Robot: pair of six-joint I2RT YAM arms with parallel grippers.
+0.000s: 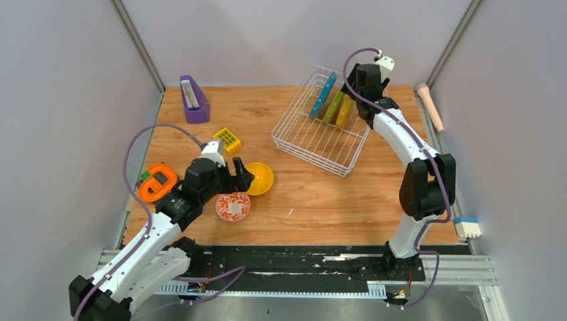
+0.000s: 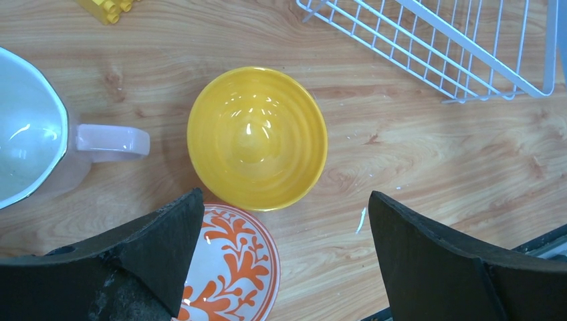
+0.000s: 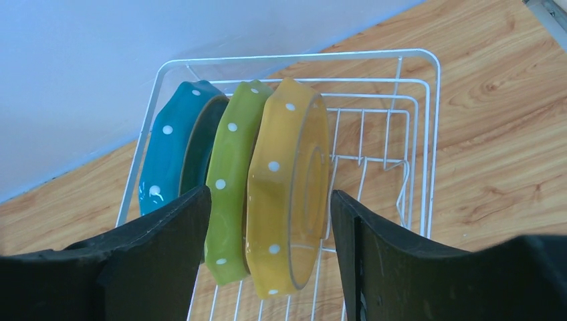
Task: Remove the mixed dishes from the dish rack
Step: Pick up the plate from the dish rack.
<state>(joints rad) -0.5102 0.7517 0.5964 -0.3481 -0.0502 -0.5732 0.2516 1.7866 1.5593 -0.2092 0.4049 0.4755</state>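
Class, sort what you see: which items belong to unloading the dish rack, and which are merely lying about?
Job in hand: dish rack, blue plate, green plate, yellow plate, yellow bowl, red-and-white bowl, pale mug.
Lying about: purple holder, yellow grid block, orange gadget.

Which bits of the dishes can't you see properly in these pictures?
1. Left wrist view: the pale cup with a pinkish handle is cut off by the left edge.
2. Left wrist view: the red-and-white patterned bowl is partly behind a finger of the left gripper and cut by the bottom edge.
3. Right wrist view: the blue white-dotted plate's lower part is behind a finger of the right gripper.
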